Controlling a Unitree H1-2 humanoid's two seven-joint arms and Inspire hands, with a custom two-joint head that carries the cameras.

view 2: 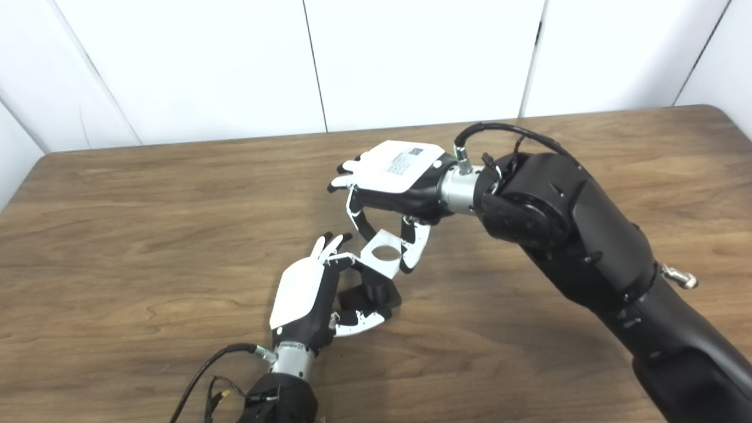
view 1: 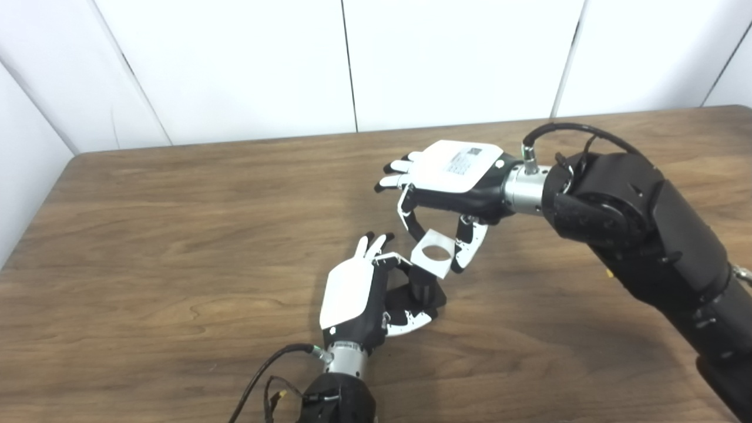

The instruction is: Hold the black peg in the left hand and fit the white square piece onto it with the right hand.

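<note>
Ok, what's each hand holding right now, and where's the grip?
Right hand pinches the white square by opposite edges. Left hand wraps the black peg low down, top free.

Both head cameras looked down and forward across the wooden table toward the white wall at close range. The views overlapped almost fully, offset slightly sideways.

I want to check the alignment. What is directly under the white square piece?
Under the white square piece, held by the right robot hand, stands the black peg in the left robot hand. The piece covers the peg's top, so contact cannot be judged.
</note>
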